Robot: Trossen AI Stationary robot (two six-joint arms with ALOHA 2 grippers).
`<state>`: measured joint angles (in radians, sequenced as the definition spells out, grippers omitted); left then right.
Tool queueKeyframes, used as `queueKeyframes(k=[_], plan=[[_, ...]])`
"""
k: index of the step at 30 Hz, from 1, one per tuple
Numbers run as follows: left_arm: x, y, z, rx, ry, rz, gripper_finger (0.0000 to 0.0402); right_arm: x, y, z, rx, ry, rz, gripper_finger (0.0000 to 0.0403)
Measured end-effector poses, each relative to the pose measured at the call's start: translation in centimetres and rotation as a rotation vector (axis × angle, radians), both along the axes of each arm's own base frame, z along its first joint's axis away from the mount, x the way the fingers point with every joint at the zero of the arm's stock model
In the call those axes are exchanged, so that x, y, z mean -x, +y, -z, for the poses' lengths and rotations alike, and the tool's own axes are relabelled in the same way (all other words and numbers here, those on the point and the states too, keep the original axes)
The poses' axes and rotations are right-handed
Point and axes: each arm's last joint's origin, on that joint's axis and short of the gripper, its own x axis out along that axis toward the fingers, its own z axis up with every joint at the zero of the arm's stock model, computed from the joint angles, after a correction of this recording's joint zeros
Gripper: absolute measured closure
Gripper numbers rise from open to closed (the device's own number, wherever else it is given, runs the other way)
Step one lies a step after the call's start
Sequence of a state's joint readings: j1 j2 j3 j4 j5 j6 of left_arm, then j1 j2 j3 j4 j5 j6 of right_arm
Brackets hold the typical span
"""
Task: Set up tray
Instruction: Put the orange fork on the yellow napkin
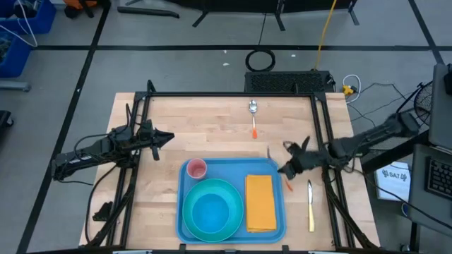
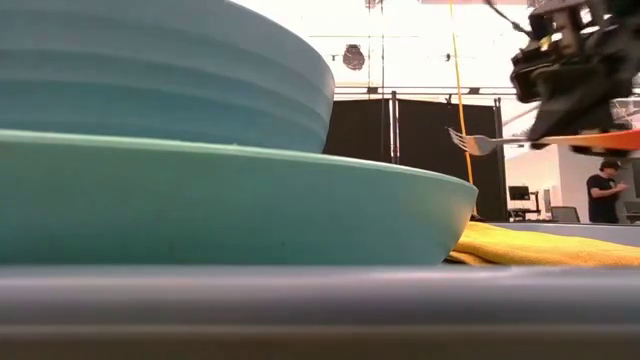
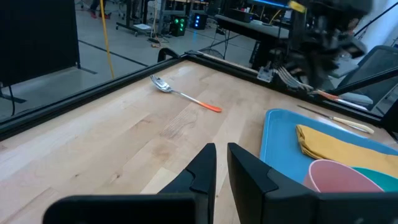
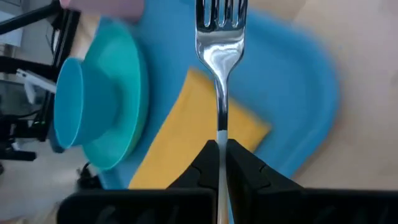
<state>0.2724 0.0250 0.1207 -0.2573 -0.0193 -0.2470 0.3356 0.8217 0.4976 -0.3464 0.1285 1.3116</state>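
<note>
The light-blue tray [image 1: 233,173] lies at the table's near middle. On it are a teal plate [image 1: 229,194] with a blue bowl [image 1: 210,212], a pink cup [image 1: 195,168] and a yellow-orange napkin [image 1: 260,202]. My right gripper [image 1: 286,169] hovers over the tray's far right corner, shut on a fork [image 4: 221,56] with an orange handle [image 2: 615,140]. My left gripper [image 1: 157,137] waits above bare table left of the tray, fingers slightly open. A spoon [image 1: 253,116] lies flat on the far table, and a knife [image 1: 310,204] lies right of the tray. My right gripper pinches the fork between its two fingers on the metal neck [image 4: 221,134], close to where the orange handle begins. The fingers lie across the fork, whose tines [image 2: 465,140] stick out to one side. The fork is lifted clear and sits about level above the tray.
A black frame [image 1: 233,94] runs around the table's far and side edges. Bare wood lies between the spoon and the tray and on the table's left part. A person [image 2: 605,190] stands far off in the room.
</note>
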Motion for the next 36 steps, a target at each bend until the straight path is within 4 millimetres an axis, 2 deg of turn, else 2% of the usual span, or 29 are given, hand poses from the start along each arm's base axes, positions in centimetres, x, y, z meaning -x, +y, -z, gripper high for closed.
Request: queueKeyframes(k=[7,13,18,26,31,36], plan=[[0.0,0.0,0.0,0.000,0.000,0.000,0.0360,-1.1,5.6,0.5,-0.101,0.041,0.080,0.0402],[0.0,0.0,0.0,0.000,0.000,0.000,0.0360,-4.0,9.2,1.2,-0.092,0.125,0.141,0.0403],[0.0,0.0,0.0,0.000,0.000,0.000,0.0360,-5.9,10.7,2.7,-0.035,0.123,0.240,0.0403],[0.0,0.0,0.0,0.000,0.000,0.000,0.0360,-8.3,14.0,3.6,-0.037,-0.066,0.428,0.0403],[0.0,0.0,0.0,0.000,0.000,0.000,0.0360,-9.6,15.4,3.8,-0.092,-0.054,0.472,0.0403],[0.0,0.0,0.0,0.000,0.000,0.000,0.0360,-11.0,15.7,2.9,-0.050,0.096,0.482,0.0403]])
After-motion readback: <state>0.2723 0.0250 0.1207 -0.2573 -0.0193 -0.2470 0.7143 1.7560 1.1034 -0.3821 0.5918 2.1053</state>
